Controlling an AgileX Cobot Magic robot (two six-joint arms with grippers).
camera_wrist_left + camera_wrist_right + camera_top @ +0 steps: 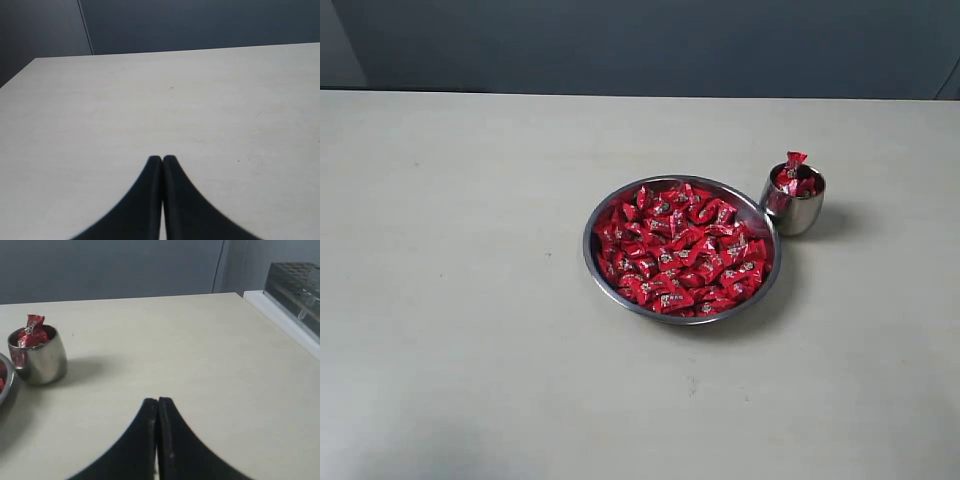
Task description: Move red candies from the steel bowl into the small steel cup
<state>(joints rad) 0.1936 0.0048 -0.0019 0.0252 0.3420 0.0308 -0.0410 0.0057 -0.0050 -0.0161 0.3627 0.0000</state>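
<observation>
The wide steel bowl (592, 238) sits near the table's middle, heaped with red candies (682, 250). Touching its far right side stands the small steel cup (794, 207), holding a few red candies (794, 175), one poking above the rim. The right wrist view shows the cup (40, 360) with candies (31, 332) and a sliver of the bowl's rim (4, 385). My right gripper (158, 401) is shut and empty, well away from the cup. My left gripper (162, 159) is shut and empty over bare table. Neither gripper shows in the exterior view.
The pale table (470, 300) stretches round the bowl and cup. A dark wall rises behind the table's far edge. In the right wrist view a grey rack (295, 285) stands beyond the table's side edge.
</observation>
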